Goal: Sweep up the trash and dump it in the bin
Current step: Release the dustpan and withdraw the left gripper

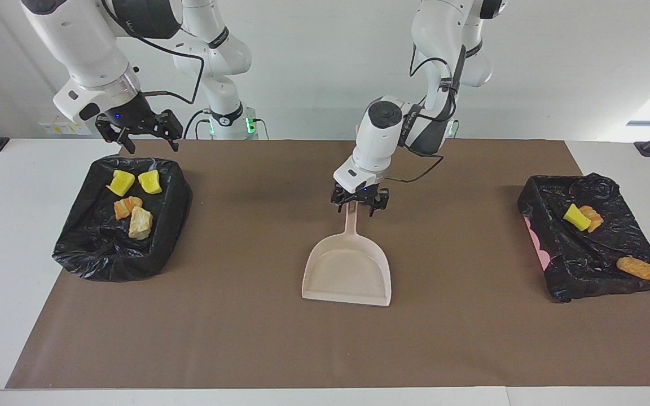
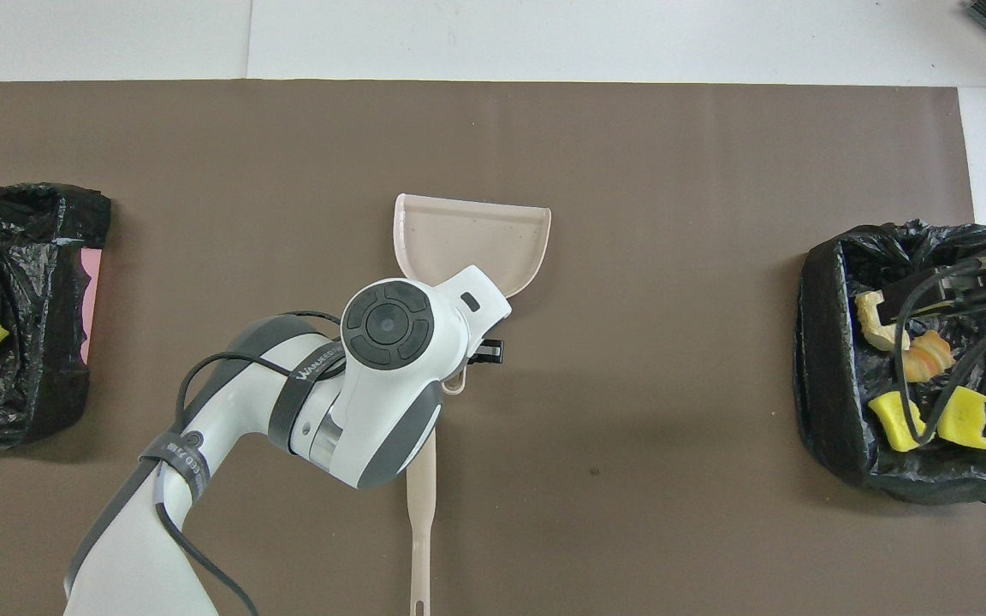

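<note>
Trash lies split between two black-lined bins at the two ends of the table (image 1: 3, 237), and we take the scene from the robots' side outward

Nearest the robots, the right gripper (image 1: 150, 144) hangs over the near rim of the bin at the right arm's end (image 1: 85, 256); we see its fingers spread wide with nothing between them. In that bin two yellow chunks (image 1: 120, 182) lie side by side closest to the robots, then an orange-striped chunk (image 1: 127, 207), and touching it, a little farther out, a tan chunk (image 1: 140, 223)

At the middle of the brown mat (image 1: 471, 338) the left gripper (image 1: 359, 210) points down at the handle end of the beige dustpan (image 1: 347, 273). Its fingers stand apart, one on either side of the handle, and we see no grip on it. The handle points toward the robots, and the pan rests on the mat with its open mouth turned away from them

In the bin at the left arm's end (image 1: 570, 282) a yellow-green chunk (image 1: 576, 217) and a second orange-striped chunk (image 1: 593, 218) touch each other, and a brown chunk (image 1: 637, 268) lies farthest out, near that bin's corner
</note>
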`<state>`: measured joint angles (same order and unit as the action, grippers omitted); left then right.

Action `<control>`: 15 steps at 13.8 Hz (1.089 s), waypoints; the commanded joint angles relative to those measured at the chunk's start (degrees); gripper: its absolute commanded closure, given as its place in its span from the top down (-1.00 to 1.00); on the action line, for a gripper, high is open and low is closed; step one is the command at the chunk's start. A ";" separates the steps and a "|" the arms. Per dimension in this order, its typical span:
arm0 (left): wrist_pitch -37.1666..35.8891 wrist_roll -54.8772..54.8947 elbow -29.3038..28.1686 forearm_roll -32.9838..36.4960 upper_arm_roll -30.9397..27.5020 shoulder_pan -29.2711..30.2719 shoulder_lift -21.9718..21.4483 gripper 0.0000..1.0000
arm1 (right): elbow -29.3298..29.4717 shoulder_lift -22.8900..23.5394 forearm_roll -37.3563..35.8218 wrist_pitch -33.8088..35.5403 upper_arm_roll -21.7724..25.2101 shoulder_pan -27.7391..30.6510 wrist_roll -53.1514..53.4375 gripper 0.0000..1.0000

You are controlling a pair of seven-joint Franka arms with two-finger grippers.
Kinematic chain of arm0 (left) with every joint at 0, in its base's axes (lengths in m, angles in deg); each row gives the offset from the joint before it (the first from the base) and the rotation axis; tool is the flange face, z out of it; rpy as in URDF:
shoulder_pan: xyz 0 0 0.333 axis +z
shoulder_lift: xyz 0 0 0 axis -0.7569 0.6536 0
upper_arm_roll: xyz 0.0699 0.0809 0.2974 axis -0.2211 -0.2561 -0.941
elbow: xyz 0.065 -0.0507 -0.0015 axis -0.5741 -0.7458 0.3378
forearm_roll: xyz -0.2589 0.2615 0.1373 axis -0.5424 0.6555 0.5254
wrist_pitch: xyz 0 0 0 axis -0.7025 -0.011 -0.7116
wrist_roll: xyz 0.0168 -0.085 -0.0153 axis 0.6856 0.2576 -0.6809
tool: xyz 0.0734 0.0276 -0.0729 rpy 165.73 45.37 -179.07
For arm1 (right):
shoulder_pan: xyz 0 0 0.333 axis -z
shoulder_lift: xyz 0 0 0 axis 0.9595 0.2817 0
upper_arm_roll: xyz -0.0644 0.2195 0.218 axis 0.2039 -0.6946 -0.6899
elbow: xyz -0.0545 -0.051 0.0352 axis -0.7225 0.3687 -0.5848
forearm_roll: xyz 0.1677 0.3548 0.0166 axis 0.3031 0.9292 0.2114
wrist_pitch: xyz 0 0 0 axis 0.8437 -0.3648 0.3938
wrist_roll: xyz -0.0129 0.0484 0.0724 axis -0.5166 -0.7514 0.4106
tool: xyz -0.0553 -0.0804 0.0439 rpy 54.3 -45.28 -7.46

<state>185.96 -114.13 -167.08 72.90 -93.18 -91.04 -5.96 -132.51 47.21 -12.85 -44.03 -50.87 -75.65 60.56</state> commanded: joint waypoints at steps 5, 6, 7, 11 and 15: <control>-10.60 1.48 -0.21 -0.93 -0.29 11.68 -10.19 1.00 | -1.44 -1.18 0.04 -0.34 -0.03 0.17 0.49 1.00; -12.71 1.91 -0.21 -0.75 -0.29 13.70 -11.69 1.00 | -1.44 -1.18 0.04 -0.34 -0.03 0.17 0.40 1.00; -14.39 2.18 -0.12 -0.75 -0.29 15.29 -12.66 1.00 | -1.35 -1.18 0.04 -0.34 -0.03 0.25 0.40 1.00; -18.88 2.27 -0.12 -0.22 -0.46 20.65 -14.77 1.00 | -1.35 -1.18 0.04 -0.34 -0.03 0.25 0.40 1.00; -21.60 2.36 -0.12 1.87 -0.46 23.83 -15.48 1.00 | -1.35 -1.18 0.04 -0.34 -0.03 0.25 0.40 1.00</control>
<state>166.25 -112.14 -166.55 73.26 -94.24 -68.54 -20.18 -132.54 47.18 -12.85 -44.03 -50.87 -75.65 60.56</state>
